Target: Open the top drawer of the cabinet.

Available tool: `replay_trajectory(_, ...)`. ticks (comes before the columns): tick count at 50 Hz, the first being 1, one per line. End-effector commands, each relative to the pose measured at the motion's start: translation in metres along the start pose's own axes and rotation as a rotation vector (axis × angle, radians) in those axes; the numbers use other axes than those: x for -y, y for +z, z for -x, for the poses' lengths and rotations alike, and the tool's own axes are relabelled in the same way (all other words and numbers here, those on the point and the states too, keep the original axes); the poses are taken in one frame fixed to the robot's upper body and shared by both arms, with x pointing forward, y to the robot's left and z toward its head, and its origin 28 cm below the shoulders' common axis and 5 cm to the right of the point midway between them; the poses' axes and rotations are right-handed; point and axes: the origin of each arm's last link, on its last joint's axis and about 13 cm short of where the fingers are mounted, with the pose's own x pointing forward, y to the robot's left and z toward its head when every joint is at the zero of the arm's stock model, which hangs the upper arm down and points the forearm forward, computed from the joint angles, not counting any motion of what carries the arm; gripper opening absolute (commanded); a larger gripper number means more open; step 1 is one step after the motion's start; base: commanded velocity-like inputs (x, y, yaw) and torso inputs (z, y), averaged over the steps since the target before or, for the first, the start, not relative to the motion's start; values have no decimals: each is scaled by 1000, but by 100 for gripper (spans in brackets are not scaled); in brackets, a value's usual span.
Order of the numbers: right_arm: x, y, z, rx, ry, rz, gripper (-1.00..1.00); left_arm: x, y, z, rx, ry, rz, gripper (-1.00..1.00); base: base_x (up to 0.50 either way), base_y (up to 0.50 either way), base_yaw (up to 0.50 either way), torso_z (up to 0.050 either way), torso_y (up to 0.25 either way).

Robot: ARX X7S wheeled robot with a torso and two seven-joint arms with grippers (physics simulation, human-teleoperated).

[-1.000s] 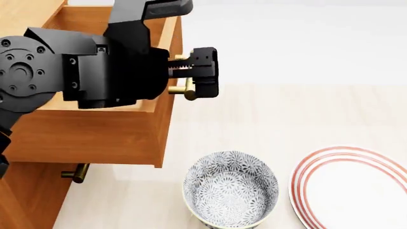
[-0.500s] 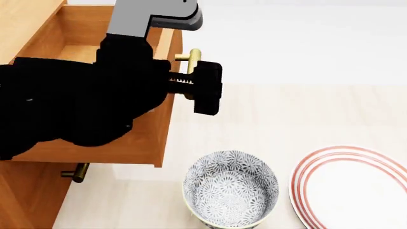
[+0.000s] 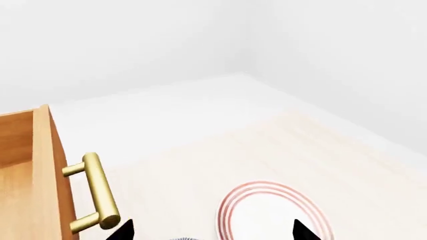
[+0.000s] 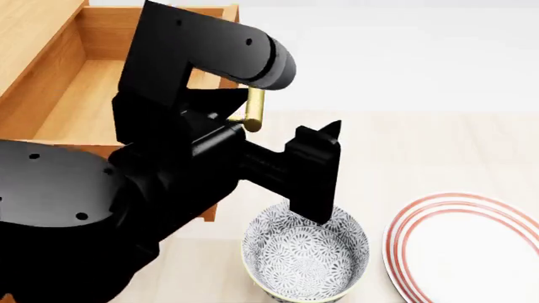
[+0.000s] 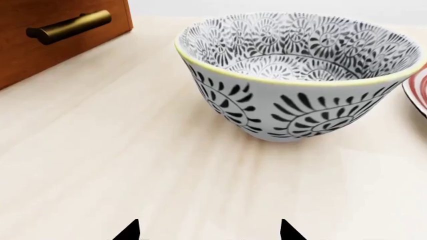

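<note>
The top drawer [image 4: 80,104] of the orange-brown cabinet [image 4: 29,25] stands pulled out, with its lighter wood inside showing. Its brass bar handle [image 4: 254,108] is free. In the left wrist view the drawer front [image 3: 48,165] and the handle [image 3: 97,192] lie off to one side of my left gripper [image 3: 212,233]. That gripper is open and empty. In the head view one of its black fingers [image 4: 315,169] hangs above the bowl. My right gripper [image 5: 208,232] is open and empty, low over the floor and facing the bowl. It does not show in the head view.
A grey patterned bowl [image 4: 305,255] [image 5: 293,75] stands on the pale wood floor in front of the cabinet. A red-rimmed white plate [image 4: 467,246] [image 3: 273,212] lies to its right. A lower drawer with a brass handle [image 5: 70,26] shows beside the bowl. My left arm [image 4: 151,196] hides the cabinet's front.
My left gripper was shut on the top drawer's handle. It has let go, opened and drawn back from the handle, out over the bowl. The drawer stays pulled out.
</note>
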Motion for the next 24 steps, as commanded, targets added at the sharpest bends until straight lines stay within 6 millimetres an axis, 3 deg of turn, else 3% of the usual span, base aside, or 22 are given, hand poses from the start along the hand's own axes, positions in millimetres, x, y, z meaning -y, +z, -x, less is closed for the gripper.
replay_trajectory(1,0,-1,0,-4,2,0,100,6,-24,26,80,-5,-91,100,0,0,0,0,0)
replay_trajectory(12,-1,-2,-1,-12,8,-1,100,6,-65,49,317,129,-293,100,0,0,0,0,0)
replay_trajectory(15,-1,-2,0,-12,9,-1,100,10,-80,57,344,89,-298,100,0,0,0,0,0)
replay_trajectory(24,0,-8,-5,-17,12,-5,100,12,-116,74,627,231,-502,100,0,0,0,0,0)
